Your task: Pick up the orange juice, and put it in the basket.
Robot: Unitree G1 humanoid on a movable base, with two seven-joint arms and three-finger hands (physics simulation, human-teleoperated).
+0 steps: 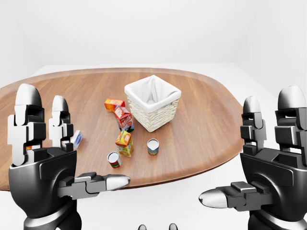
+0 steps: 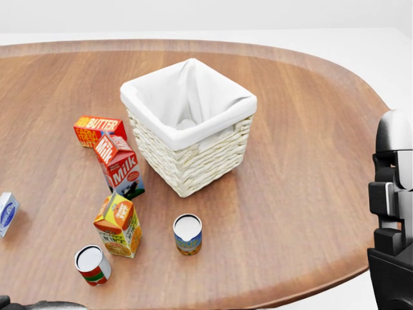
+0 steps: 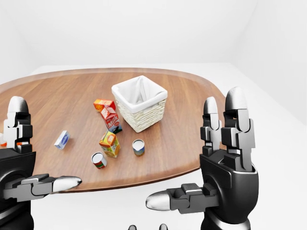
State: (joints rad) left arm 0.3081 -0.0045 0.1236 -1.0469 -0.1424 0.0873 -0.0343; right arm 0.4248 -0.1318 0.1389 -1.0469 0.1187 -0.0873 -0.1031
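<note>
Nearest, the left hand (image 1: 48,163) and right hand (image 3: 225,177) are raised off the table (image 2: 310,194), fingers spread, nothing gripped. Beyond, the orange juice (image 2: 118,225) is seen upright, the basket (image 2: 187,123) at its one o'clock.

Brown wood-grain table (image 2: 310,161); cream woven basket (image 2: 193,152) with white lining; orange and yellow orange juice carton (image 2: 118,226); red milk carton (image 2: 120,166); orange-red butter box (image 2: 98,129); black-and-silver hands.
</note>
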